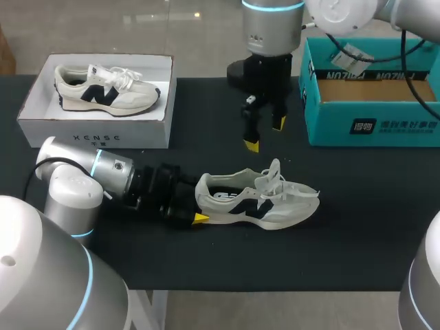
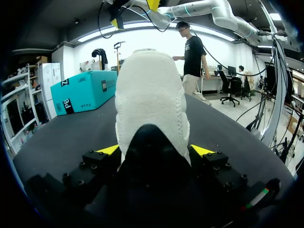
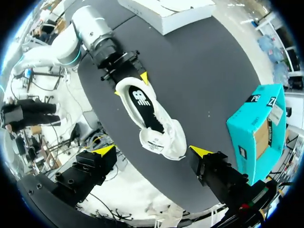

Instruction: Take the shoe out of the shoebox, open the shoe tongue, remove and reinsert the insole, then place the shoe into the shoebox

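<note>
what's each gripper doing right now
left gripper: shut on the shoe, at its heel.
right gripper: open, empty, above the shoe.

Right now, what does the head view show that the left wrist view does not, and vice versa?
Only the head view: the white shoebox holding a second shoe, and the laces of the shoe lying outside it. Only the left wrist view: both yellow tips of the left tool against that shoe's heel. Both: the shoe, the teal box and the open right tool above.
</note>
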Available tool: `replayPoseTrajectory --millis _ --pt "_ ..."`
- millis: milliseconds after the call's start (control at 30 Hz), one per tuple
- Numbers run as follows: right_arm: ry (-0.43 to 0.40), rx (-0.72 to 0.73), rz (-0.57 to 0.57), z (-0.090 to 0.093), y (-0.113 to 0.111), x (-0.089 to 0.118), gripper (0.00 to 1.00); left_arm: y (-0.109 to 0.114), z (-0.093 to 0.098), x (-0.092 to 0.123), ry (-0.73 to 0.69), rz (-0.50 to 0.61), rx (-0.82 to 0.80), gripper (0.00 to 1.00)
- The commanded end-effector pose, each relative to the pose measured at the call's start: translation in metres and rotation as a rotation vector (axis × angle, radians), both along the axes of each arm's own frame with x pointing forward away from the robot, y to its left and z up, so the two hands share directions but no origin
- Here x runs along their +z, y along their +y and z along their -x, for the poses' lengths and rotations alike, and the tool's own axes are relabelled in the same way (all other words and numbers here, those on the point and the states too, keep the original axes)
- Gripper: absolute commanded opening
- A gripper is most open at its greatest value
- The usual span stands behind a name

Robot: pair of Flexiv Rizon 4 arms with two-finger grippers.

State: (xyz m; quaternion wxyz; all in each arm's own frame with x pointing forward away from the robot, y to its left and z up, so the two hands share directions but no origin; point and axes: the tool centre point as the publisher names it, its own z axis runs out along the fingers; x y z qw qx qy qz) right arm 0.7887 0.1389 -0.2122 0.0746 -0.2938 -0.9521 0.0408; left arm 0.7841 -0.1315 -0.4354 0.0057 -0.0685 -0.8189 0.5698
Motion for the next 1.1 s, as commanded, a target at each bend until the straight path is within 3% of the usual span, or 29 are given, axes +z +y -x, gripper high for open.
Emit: replayPoseTrajectory --millis 33,67,133,633,667,733,1100 --pt "-0.146 0.524 -0.011 0.0 0.011 0.001 1.0 -0.003 0.002 -0.004 -0.002 -0.001 0.002 0.0" --pt "-0.17 0.604 -0.034 0.0 0.014 0.001 1.0 -0.003 0.002 -0.004 -0.002 -0.001 0.002 0.0" --pt "-0.157 0.545 -0.116 -0.004 0.009 0.0 1.0 -0.003 0.002 -0.004 -0.002 -0.001 0.002 0.0" --pt "-0.148 0.537 -0.092 0.0 0.015 -0.001 1.0 -0.003 0.002 -0.004 -0.002 -0.001 0.002 0.0" --pt "-0.122 0.525 -0.087 0.001 0.018 -0.003 0.46 -0.003 0.002 -0.004 -0.002 -0.001 0.002 0.0" --pt "-0.119 0.488 -0.094 0.003 0.023 -0.008 0.0 -0.003 0.002 -0.004 -0.002 -0.001 0.002 0.0" --pt "-0.111 0.406 -0.136 0.003 0.046 -0.03 0.0 -0.003 0.002 -0.004 -0.002 -0.001 0.002 0.0"
